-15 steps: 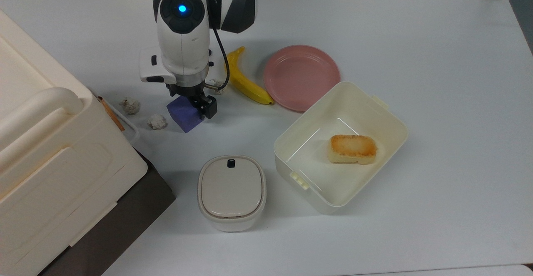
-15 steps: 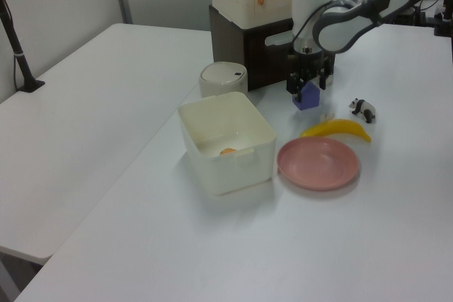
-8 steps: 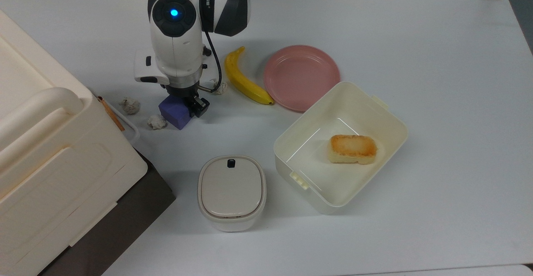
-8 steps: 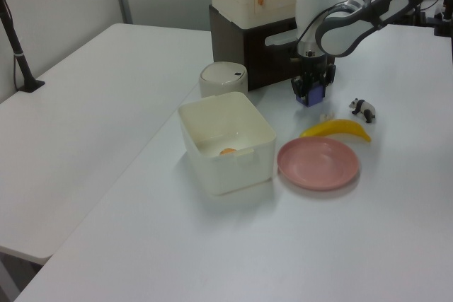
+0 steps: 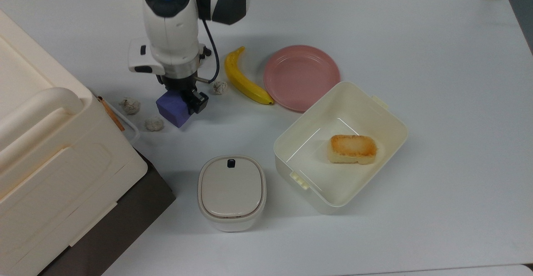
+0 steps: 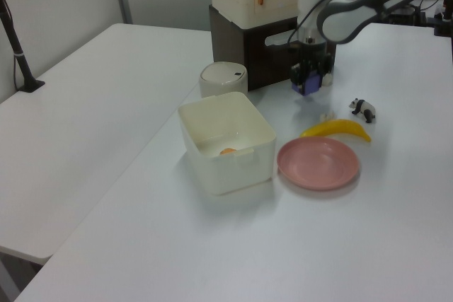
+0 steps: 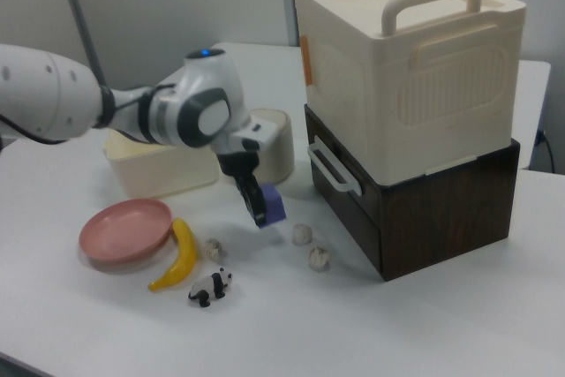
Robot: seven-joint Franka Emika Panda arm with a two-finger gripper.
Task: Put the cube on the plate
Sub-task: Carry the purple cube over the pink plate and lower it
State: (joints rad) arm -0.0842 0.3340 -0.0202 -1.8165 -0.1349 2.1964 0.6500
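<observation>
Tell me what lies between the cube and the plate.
The banana lies between the cube, held in the gripper, and the plate, right beside the plate's rim. A small crumpled ball sits nearer the cube. Carried above them, the cube likely passes freely.

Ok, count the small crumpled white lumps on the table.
3. One lump and a second lie on the top view's left of the cube; a third beside the banana. The arm may hide more.
</observation>
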